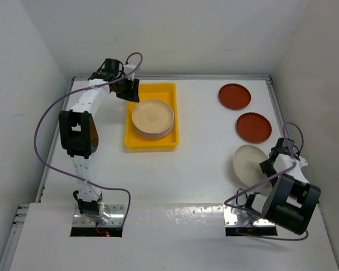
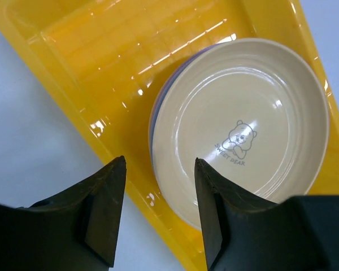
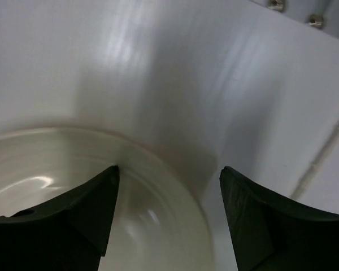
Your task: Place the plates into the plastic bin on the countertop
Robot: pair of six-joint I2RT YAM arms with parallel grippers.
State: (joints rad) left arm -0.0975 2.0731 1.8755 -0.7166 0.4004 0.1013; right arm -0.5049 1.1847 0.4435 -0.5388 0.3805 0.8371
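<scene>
The job looked well past its midpoint. A stack of plates [image 1: 152, 117] sat inside the yellow bin [image 1: 152, 144], toward its near end, topped by a tan plate with a small bear print [image 2: 240, 141]. Lilac and blue rims showed under it in the left wrist view, but how many plates lay in the stack could not be counted.

The left gripper [image 1: 127, 90] hung over the bin's far left corner. Its jaws stood apart with nothing between them, so it carried no plate.

Three plates were outside the bin, all on the right side of the countertop [image 1: 198, 169]. Two were red-brown: the farther one [image 1: 234, 96] near the back rail and the nearer one [image 1: 253, 127] just in front of it, both well apart from the bin. The third was a cream plate [image 1: 248, 162], closest to the right arm's base.

The right gripper [image 1: 269, 167] was at that cream plate's right edge. In the right wrist view its jaws were spread wide, one finger [image 3: 73, 209] over the plate's inside and the other beyond the rim, not pinched on it. Whether either finger touched the plate could not be told.

By my judgement, three plates were left to move, and the cream one was next
</scene>
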